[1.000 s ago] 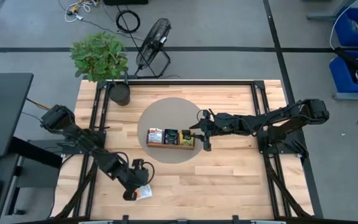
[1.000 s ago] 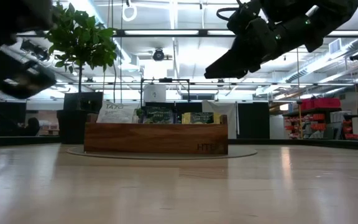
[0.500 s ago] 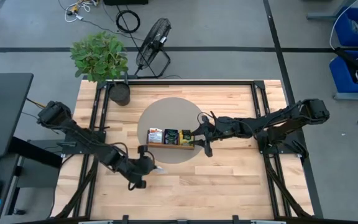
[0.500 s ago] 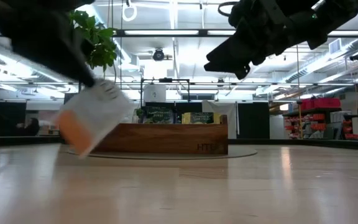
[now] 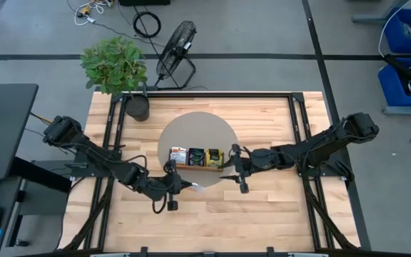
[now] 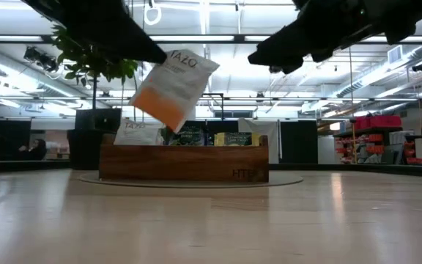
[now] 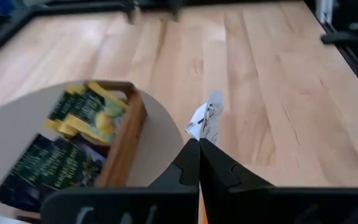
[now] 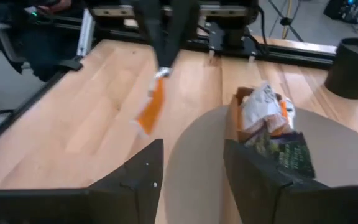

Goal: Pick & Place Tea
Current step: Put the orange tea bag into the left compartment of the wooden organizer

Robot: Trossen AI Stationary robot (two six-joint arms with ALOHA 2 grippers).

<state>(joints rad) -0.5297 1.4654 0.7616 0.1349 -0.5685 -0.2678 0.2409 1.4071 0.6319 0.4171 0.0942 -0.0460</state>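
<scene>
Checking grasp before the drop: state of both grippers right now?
Left gripper: closed on an orange-and-white tea sachet, carried in the air near the wooden tray.
Right gripper: open, holding nothing, above the table beside the tray.

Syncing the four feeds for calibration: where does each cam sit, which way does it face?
High: above the table, looking straight down; both arms, wooden tray on a round mat.
Low: table height, looking level at the tray; arms enter from above, orange-and-white tea sachet hanging.
Left wrist: behind the shut left hand, facing the tray's end.
Right wrist: behind the open right hand, facing the left arm and its sachet.
Shared: low and right wrist both show the sachet held by the left hand.
</scene>
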